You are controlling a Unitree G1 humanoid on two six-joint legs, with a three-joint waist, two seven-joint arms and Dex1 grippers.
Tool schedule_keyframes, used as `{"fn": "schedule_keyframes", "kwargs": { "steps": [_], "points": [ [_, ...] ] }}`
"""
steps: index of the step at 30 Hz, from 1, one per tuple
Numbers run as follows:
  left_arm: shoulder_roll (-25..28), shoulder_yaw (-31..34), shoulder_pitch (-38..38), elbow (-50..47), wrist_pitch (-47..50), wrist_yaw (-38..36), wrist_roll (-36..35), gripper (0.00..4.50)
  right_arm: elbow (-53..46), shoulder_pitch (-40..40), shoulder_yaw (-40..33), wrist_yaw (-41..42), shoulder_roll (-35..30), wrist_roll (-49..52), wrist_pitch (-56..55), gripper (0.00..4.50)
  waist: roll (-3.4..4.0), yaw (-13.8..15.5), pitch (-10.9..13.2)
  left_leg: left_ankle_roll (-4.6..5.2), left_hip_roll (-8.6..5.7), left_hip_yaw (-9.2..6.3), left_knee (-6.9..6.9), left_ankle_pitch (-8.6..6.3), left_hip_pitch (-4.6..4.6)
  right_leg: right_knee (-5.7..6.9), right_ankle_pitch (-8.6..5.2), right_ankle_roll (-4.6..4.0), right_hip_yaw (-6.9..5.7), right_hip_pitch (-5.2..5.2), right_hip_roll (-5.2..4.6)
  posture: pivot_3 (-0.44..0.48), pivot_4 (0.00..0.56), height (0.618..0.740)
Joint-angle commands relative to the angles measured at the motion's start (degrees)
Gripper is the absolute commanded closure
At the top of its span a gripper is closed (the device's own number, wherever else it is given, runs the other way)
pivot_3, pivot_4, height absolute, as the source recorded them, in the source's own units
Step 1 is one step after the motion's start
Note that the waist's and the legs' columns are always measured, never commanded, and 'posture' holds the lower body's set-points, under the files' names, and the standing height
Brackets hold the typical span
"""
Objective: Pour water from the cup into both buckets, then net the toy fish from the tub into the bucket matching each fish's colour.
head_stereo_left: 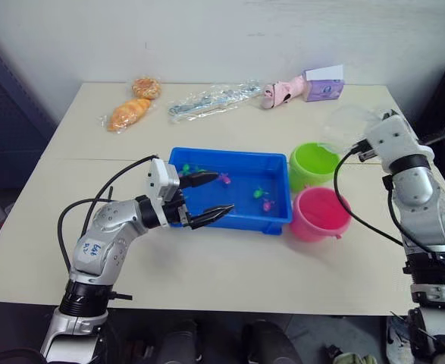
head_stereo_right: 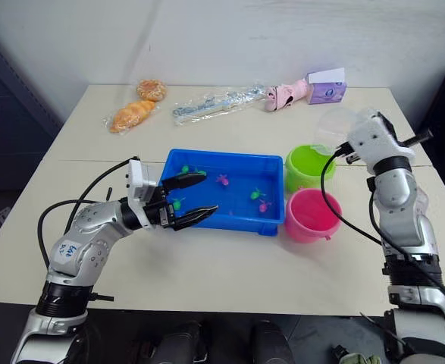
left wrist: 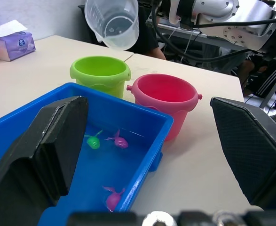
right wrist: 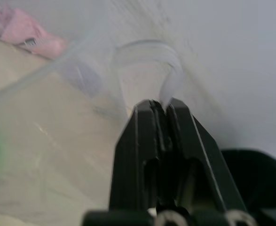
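Observation:
My right gripper (right wrist: pixel 160 107) is shut on the handle of the clear cup (head_stereo_left: pixel 346 124). The cup hangs tilted above the lime green bucket (head_stereo_left: pixel 313 164), with its lip pointing down toward it. The pink bucket (head_stereo_left: pixel 321 214) stands just in front of the green one, to the right of the blue tub (head_stereo_left: pixel 230 155). Several tiny fish lie in the tub, among them a green fish (left wrist: pixel 93 142) and a pink fish (left wrist: pixel 120 141). Over the tub's left end, my left gripper (head_stereo_left: pixel 220 194) is open and holds nothing.
At the back of the table lie two bagged breads (head_stereo_left: pixel 127 114), a clear plastic bag (head_stereo_left: pixel 211 98), a pink toy (head_stereo_left: pixel 280 92) and a purple tissue box (head_stereo_left: pixel 324 83). Bare tabletop lies in front of the tub and buckets.

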Motion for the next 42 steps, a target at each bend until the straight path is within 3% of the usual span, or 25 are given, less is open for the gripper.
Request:
{"fn": "schedule_keyframes", "kwargs": {
  "steps": [1, 6, 11, 18, 27, 33, 37, 42],
  "points": [
    [0.27, 0.82, -1.74, 0.25, -1.48, -1.87, -0.82, 0.0, -7.46, 0.55, -8.32, 0.88, 1.13, 8.61, 7.46, 4.44, 0.0, 0.07, 0.0, 0.0, 0.0, 0.0, 0.0, 0.0, 0.0, 0.01, 0.0, 0.0, 0.0, 0.0, -0.01, 0.0, 0.15, 0.74],
    [2.76, -0.55, -2.91, -1.15, -0.64, -10.82, -3.82, 0.0, -19.99, 6.06, -21.75, -1.54, 8.03, 22.94, 18.65, 4.44, 0.0, 0.23, 0.0, 0.02, 0.02, -0.07, -0.08, -0.02, -0.01, 0.01, 0.0, 0.0, -0.06, 0.0, 0.02, 0.0, 0.15, 0.74],
    [4.52, -2.29, -3.44, -2.03, -0.06, -15.23, -3.78, 0.0, -25.18, 13.28, -28.03, -2.44, 12.54, 31.47, 25.7, 4.44, 0.01, 0.18, 0.0, 0.05, -0.03, -0.05, -0.07, -0.03, -0.03, 0.03, 0.0, 0.0, -0.03, 0.04, -0.03, 0.0, 0.15, 0.74],
    [4.45, -3.25, -4.95, -0.82, -0.18, -16.84, -2.94, 0.0, -18.5, 18.2, -25.95, -5.64, 18.13, 28.94, 17.32, 4.44, 0.05, -0.35, 0.02, 0.01, -0.01, 0.06, -0.12, -0.01, 0.08, 0.04, 0.0, 0.0, 0.11, -0.03, 0.01, 0.0, 0.15, 0.74],
    [4.91, -3.48, -5.26, -1.8, 0.99, -16.67, -3.12, 0.0, -5.15, 19.46, -18.18, -4.13, 18.16, 23.9, 5.78, 4.44, 0.06, -0.18, 0.03, 0.03, -0.02, 0.05, -0.11, -0.01, 0.08, 0.06, 0.0, 0.0, 0.13, -0.03, 0.0, 0.0, 0.15, 0.74],
    [5.72, -2.75, -4.38, -3.6, 2.53, -15.8, -3.62, 0.0, 1.58, 18.98, -18.24, -5.23, 17.85, 23.33, -2.23, 4.44, 0.06, -0.17, 0.03, 0.03, -0.02, 0.04, -0.08, -0.01, 0.1, 0.06, 0.0, 0.0, 0.13, -0.01, 0.0, 0.0, 0.15, 0.74],
    [6.06, -2.5, -4.06, -4.12, 3.04, -15.16, -3.72, 0.0, 1.36, 20.72, -18.02, -5.0, 17.84, 24.09, -1.81, 3.13, 0.06, -0.16, 0.03, 0.03, -0.02, 0.03, -0.09, -0.01, 0.09, 0.05, 0.0, 0.0, 0.13, 0.0, 0.0, 0.0, 0.15, 0.74],
    [7.13, -1.32, -3.38, -4.08, 2.68, -14.48, -3.06, 0.0, -10.07, 28.3, -19.64, -7.08, 20.02, 26.88, 2.75, 0.56, 0.08, -0.11, 0.04, 0.03, -0.01, 0.02, -0.12, -0.01, 0.08, 0.04, 0.0, 0.0, 0.12, -0.01, -0.01, 0.0, 0.15, 0.74]
  ]
}}
